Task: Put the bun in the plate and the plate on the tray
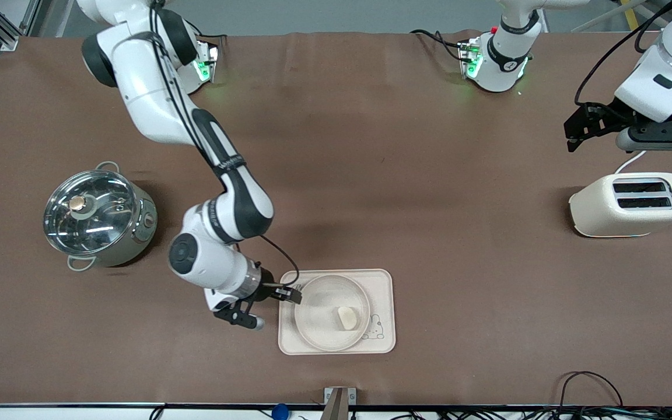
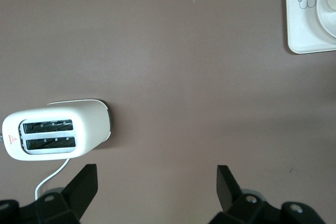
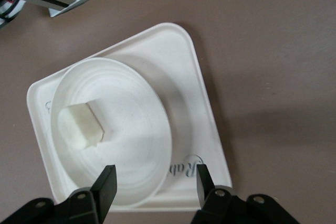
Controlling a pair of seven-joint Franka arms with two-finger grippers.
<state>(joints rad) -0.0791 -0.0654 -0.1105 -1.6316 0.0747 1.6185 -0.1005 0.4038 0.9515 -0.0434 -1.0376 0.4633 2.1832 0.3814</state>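
The bun (image 1: 347, 318) lies in the round plate (image 1: 318, 329), and the plate sits on the tray (image 1: 385, 281) near the front camera. My right gripper (image 1: 292, 293) is open, low at the tray's end toward the right arm. In the right wrist view my right gripper (image 3: 155, 182) has one finger over the plate (image 3: 136, 129) and the other over the tray's (image 3: 197, 103) lettering, with the plate's rim between them; the bun (image 3: 79, 125) shows too. My left gripper (image 1: 574, 129) is open and empty, up over the table by the toaster, where it waits (image 2: 157, 182).
A cream toaster (image 1: 630, 204) stands at the left arm's end and shows in the left wrist view (image 2: 55, 129). A steel pot with a glass lid (image 1: 98, 216) stands at the right arm's end. The tray's corner (image 2: 302, 35) shows in the left wrist view.
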